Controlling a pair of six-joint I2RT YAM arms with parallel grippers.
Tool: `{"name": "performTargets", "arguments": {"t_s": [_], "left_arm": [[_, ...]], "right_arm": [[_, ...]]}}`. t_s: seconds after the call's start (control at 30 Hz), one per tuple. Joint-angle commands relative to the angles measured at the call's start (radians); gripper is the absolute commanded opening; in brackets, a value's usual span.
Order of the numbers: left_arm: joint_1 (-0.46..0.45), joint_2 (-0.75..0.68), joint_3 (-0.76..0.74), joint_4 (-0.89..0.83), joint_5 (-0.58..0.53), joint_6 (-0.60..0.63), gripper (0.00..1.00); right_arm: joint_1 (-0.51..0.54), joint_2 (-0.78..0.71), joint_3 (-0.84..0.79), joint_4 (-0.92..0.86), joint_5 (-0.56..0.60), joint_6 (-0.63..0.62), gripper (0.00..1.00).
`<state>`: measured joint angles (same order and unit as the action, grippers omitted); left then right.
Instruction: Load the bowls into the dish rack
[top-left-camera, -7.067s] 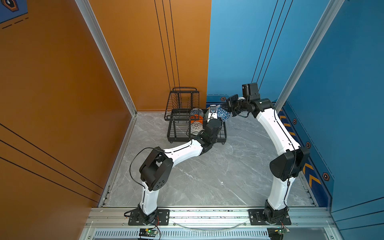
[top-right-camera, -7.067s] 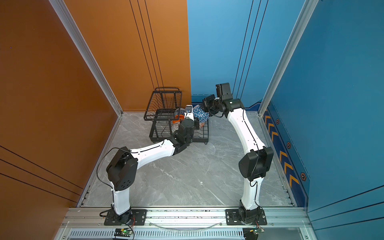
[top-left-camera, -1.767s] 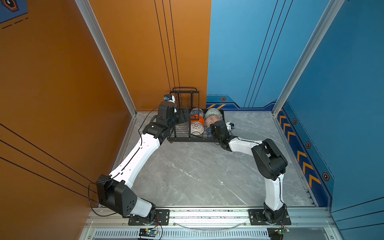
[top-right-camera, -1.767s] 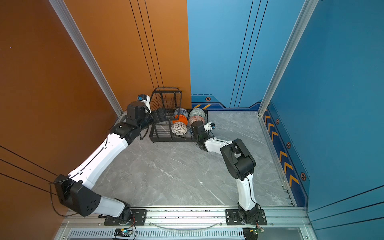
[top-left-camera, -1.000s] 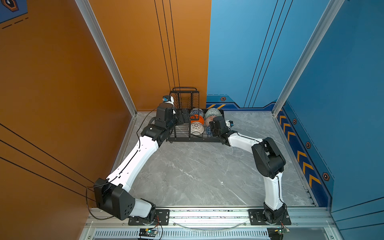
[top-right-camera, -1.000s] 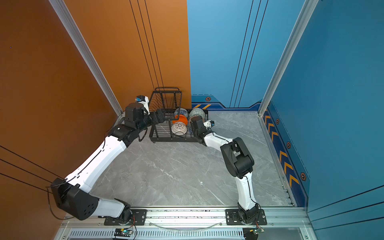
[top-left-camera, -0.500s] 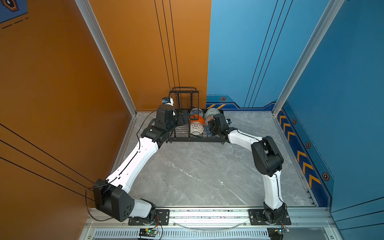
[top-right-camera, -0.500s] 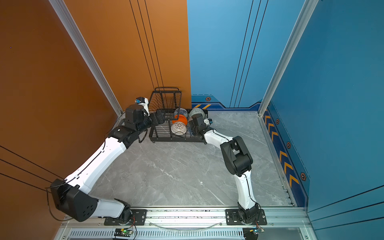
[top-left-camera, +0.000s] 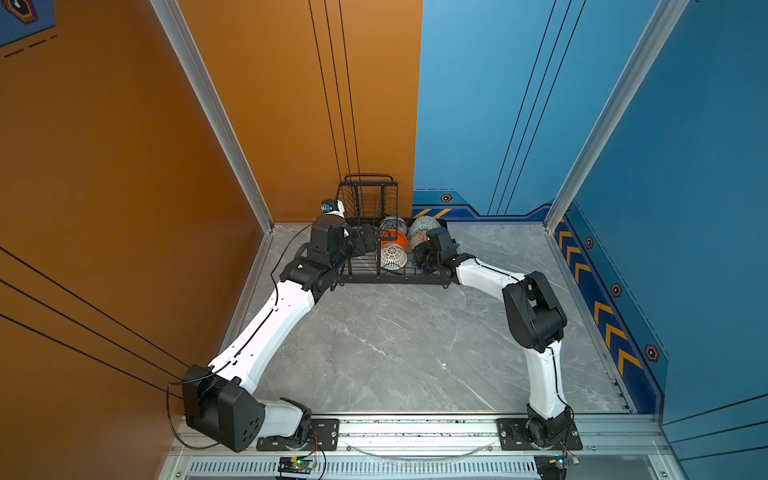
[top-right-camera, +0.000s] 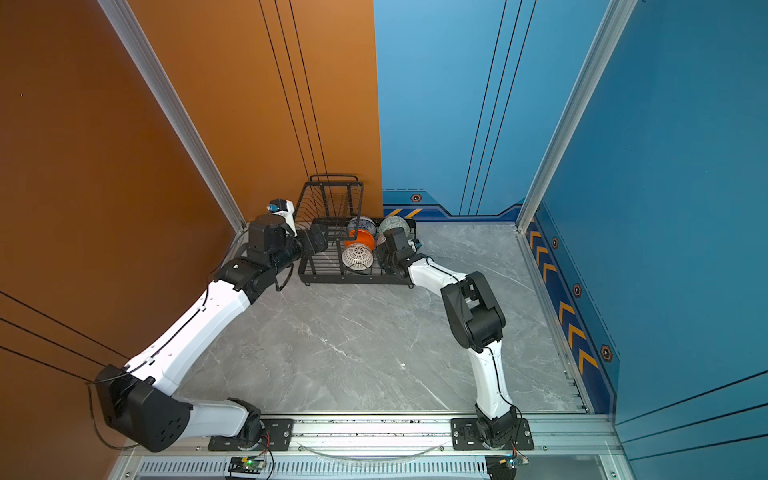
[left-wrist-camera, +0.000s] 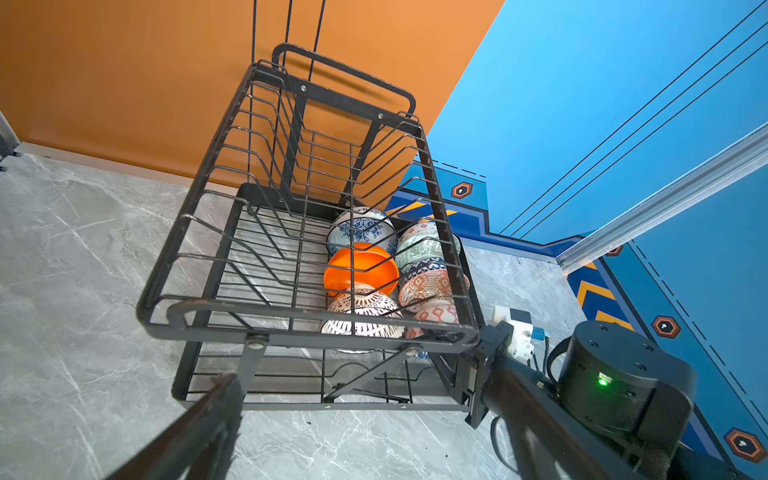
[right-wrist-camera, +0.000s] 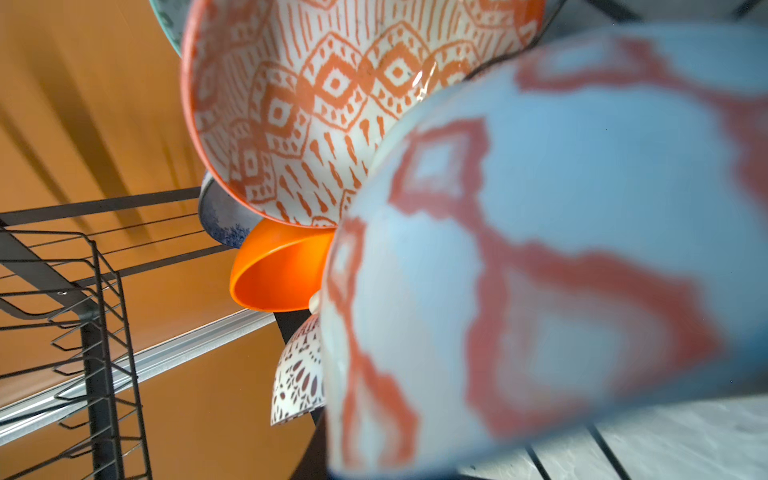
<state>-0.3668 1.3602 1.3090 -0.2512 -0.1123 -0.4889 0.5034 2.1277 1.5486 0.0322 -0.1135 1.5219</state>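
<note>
The black wire dish rack stands at the back wall. Several bowls lean on edge in its lower tray: blue-white floral, plain orange, white lattice, pale green and orange-white geometric. A blurred pale bowl with an orange pattern and a dark blue rim fills the right wrist view, pressed against the geometric bowl. My right gripper reaches into the rack's right front corner, its fingers hidden. My left gripper is open and empty at the rack's left end.
The rack's raised basket holds nothing and sits over its left half. Orange wall runs behind the rack on the left, blue wall on the right. Grey marble floor stretches in front between both arms.
My right gripper has come down into the rack's right side with the patterned bowl against it. The left arm has moved left and opened its gripper.
</note>
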Motion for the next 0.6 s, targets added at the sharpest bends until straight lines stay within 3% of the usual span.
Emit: {"name": "performTargets", "arguments": {"t_s": [0.0, 0.57], "left_arm": [[-0.004, -0.007, 0.002, 0.016, -0.024, -0.007, 0.98], [-0.045, 0.037, 0.048, 0.000, -0.063, -0.020, 0.98]], "right_arm": [[-0.008, 0.051, 0.009, -0.109, -0.045, -0.036, 0.22], [-0.043, 0.055, 0.047, -0.116, -0.109, -0.083, 0.31]]}}
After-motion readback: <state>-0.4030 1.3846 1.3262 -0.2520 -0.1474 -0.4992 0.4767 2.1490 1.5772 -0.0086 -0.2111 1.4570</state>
